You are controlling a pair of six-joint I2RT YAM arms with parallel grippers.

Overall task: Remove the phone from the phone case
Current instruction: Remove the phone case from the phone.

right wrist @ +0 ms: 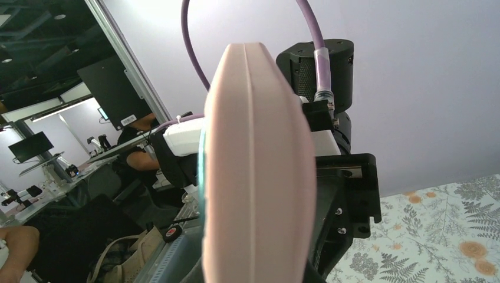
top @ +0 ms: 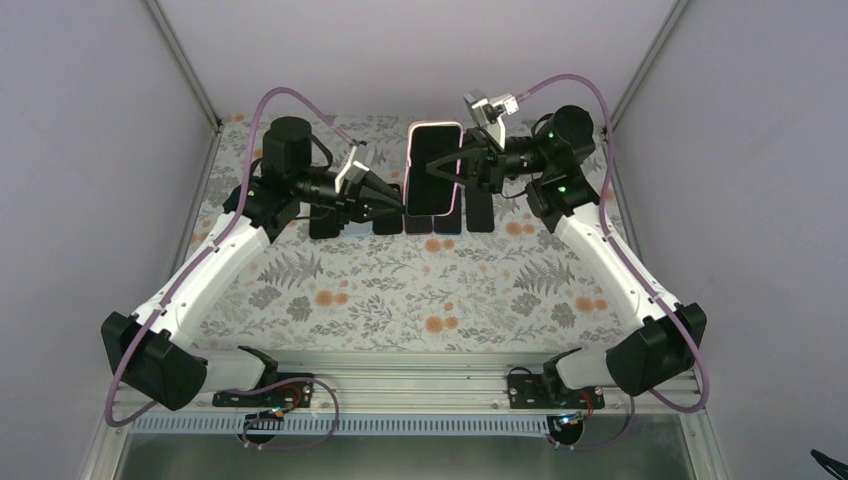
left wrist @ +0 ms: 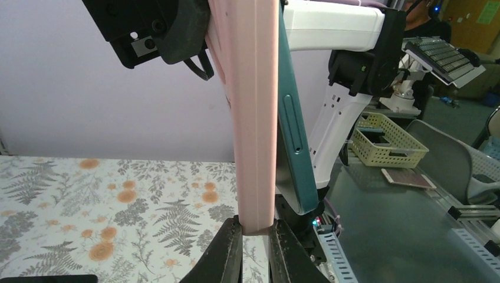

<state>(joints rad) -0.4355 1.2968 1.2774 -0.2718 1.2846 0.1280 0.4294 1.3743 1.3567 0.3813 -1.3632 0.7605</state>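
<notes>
Currently the phone (top: 434, 165) stands upright, its long axis vertical.

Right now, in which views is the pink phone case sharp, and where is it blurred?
Top external: even light, pink phone case small but sharp. Left wrist: case edge and teal phone crisp. Right wrist: the case sits very close, its edge soft and bulging.
</notes>
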